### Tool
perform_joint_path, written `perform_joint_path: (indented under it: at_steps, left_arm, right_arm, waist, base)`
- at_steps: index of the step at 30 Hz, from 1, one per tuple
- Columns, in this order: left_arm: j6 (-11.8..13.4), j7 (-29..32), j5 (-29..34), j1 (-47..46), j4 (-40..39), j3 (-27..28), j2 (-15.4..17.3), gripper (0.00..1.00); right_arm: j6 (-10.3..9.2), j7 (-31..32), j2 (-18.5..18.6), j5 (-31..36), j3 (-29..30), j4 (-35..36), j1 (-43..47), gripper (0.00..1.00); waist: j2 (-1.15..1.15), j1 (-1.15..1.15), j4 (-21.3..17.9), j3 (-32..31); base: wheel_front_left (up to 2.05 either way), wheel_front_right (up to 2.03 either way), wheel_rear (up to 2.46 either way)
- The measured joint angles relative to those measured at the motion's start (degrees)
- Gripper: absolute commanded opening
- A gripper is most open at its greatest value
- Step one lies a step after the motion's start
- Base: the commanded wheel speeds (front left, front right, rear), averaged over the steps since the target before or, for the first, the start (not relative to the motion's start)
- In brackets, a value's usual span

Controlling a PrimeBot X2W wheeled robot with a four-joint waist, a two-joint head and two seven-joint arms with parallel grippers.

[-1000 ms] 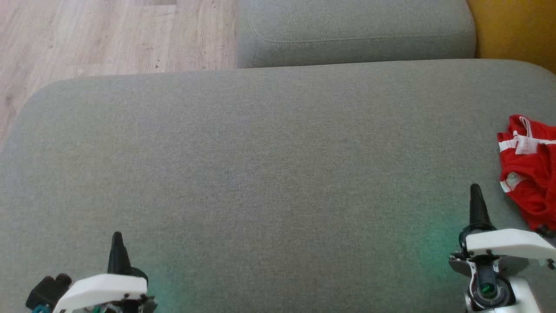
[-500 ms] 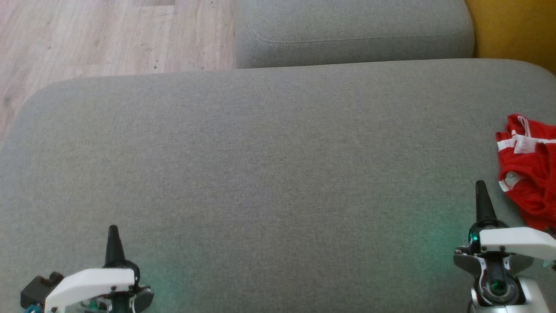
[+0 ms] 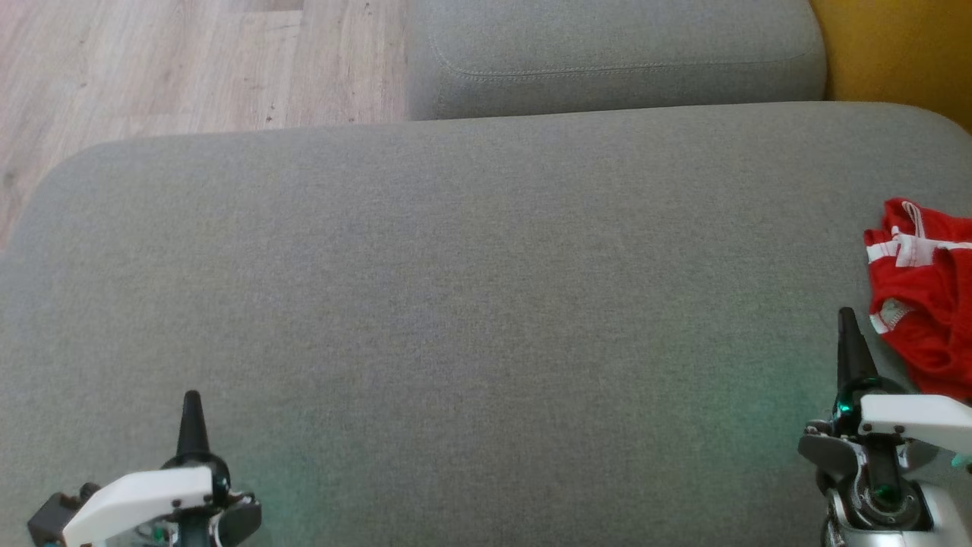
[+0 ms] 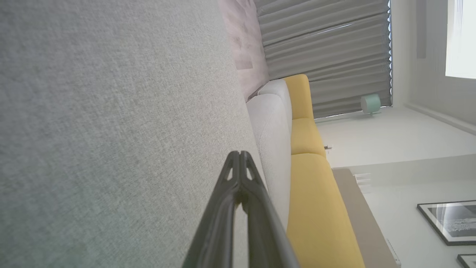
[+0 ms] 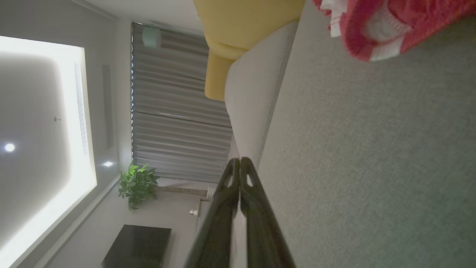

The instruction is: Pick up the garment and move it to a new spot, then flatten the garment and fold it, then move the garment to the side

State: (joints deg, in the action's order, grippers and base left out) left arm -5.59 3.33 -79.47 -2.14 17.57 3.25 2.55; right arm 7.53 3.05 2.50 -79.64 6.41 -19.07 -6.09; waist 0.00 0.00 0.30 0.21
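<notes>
red garment (image 3: pixel 923 304) with white trim lies crumpled on the right side of the grey cushion (image 3: pixel 471 289), cut off by the head view's right border. right gripper (image 3: pixel 848 327) hovers just left of its near end, not touching the cloth, jaws pressed together on nothing. left gripper (image 3: pixel 191 406) sits near left over bare cushion, well apart from the garment, jaws pressed together too, empty.

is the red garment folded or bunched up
Bunched up: the red garment lies in a rumpled heap on the gray cushion, white trim twisted.
</notes>
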Motion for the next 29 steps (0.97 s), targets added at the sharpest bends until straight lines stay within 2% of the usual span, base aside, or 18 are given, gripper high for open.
perform_joint_path:
  at_steps: [19, 29]
  left_arm:
    - [-1.5, 2.7, -12.1, -1.1, -1.4, 0.9, 0.0, 0.0]
    - [-1.5, 2.7, -12.4, -1.1, -1.4, 0.9, 0.0, 0.0]
  right_arm:
    - [0.0, 3.0, 0.0, -11.8, 1.3, 2.6, 1.1, 0.0]
    - [0.0, 3.0, 0.0, -12.1, 1.3, 2.7, 1.1, 0.0]
  waist:
    - [0.0, 0.0, -0.3, 0.0]
    - [0.0, 0.0, -0.3, 0.0]
  base:
    - [0.0, 0.0, 0.0]
    - [0.0, 0.0, 0.0]
